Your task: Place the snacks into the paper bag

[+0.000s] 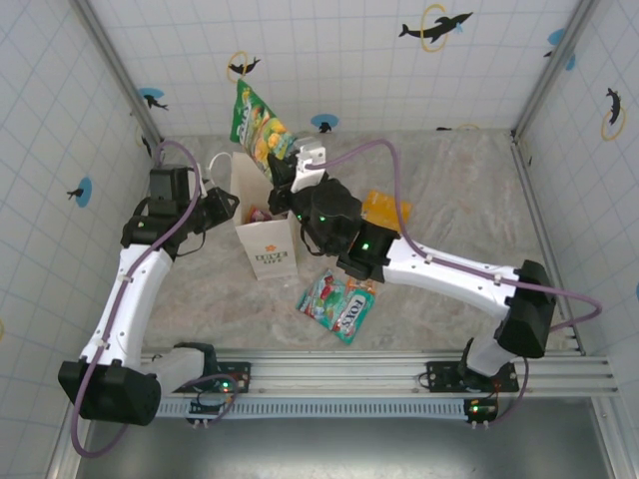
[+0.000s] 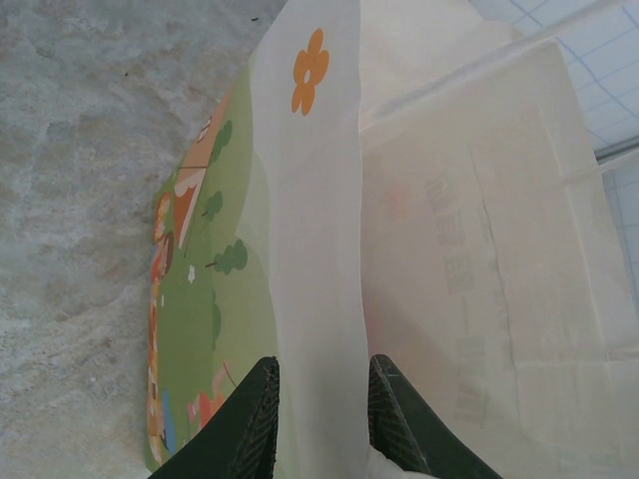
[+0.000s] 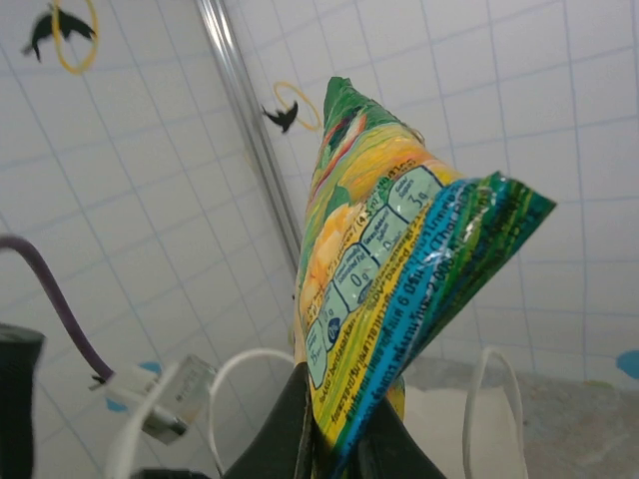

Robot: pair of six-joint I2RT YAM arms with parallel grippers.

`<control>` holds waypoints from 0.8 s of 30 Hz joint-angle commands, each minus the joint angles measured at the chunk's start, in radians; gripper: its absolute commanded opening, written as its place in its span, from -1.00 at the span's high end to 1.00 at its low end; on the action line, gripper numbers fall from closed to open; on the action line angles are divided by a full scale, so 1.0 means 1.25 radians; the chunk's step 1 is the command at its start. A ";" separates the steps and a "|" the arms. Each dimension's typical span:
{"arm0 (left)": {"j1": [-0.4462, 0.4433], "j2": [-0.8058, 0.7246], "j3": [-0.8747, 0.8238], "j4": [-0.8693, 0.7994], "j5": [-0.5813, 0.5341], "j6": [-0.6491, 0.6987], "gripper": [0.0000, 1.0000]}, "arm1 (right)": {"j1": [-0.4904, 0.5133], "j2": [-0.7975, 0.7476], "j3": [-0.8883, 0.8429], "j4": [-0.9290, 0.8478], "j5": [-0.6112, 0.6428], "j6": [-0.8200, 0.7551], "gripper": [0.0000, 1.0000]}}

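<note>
The left claw (image 1: 222,205) (image 2: 324,404) sits at the left side of the bag (image 1: 268,239) (image 2: 479,249), its fingers (image 2: 258,414) part open around a fold of the bag's white wall. The bag stands upright on the surface (image 1: 449,190), left of centre, top open, and something pink (image 1: 259,214) shows inside. Its front, with the orange emblem, faces the near edge.

Just above the bag's far side, the right claw (image 1: 283,165) (image 3: 334,434) is pinched shut on the bottom edge of a green packet (image 1: 258,125) (image 3: 389,259), which stands up in the air, clear of the bag.

Right of the bag, an orange packet (image 1: 387,210) lies on the surface, partly behind the right arm. A green-and-red packet (image 1: 337,302) lies flat nearer, just right of the bag's front.
</note>
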 commanded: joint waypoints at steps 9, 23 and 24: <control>0.003 0.008 0.015 -0.002 -0.010 0.003 0.44 | -0.001 0.051 0.066 -0.051 0.045 0.014 0.91; 0.003 0.009 0.010 0.001 -0.012 0.005 0.44 | -0.002 0.060 0.069 -0.061 0.044 0.025 0.34; 0.003 0.011 0.010 0.001 -0.013 0.006 0.44 | -0.002 0.059 0.069 -0.062 0.043 0.025 0.33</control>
